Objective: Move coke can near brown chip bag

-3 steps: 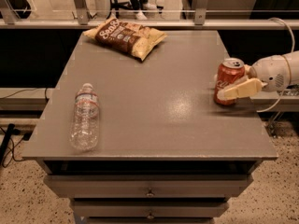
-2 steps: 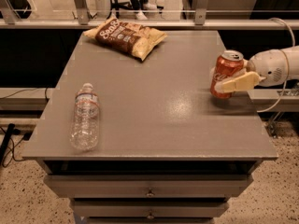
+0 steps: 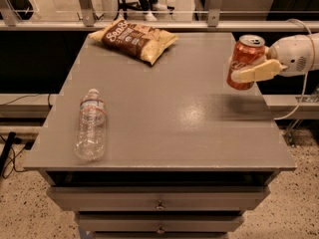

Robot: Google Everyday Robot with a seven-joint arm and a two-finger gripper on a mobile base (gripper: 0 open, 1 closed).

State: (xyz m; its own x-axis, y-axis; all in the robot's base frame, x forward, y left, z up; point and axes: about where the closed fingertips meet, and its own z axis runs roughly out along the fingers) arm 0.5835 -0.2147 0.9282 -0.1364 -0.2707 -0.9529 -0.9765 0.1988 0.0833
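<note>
**Can gripped, clear of surface**

Tool (image 3: pixel 245 67) clamped on the coke can (image 3: pixel 244 59), fingers closed against its sides. The can is upright, held above the surface (image 3: pixel 174 113). It's well right of the brown chip bag (image 3: pixel 133 38), slightly nearer the camera. Water bottle (image 3: pixel 91 125) lies front-left of the bag.

Dim warm light; glare mid table (image 3: pixel 149 138); shadow beneath end effector (image 3: pixel 242 67) gripping coke can (image 3: pixel 245 54), right edge.

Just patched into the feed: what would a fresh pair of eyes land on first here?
The red coke can, clamped in the claw at the right edge of the table and apparently lifted off it. Next, the brown chip bag lying at the far side, left of centre, and a clear water bottle on its side near the front left.
</note>
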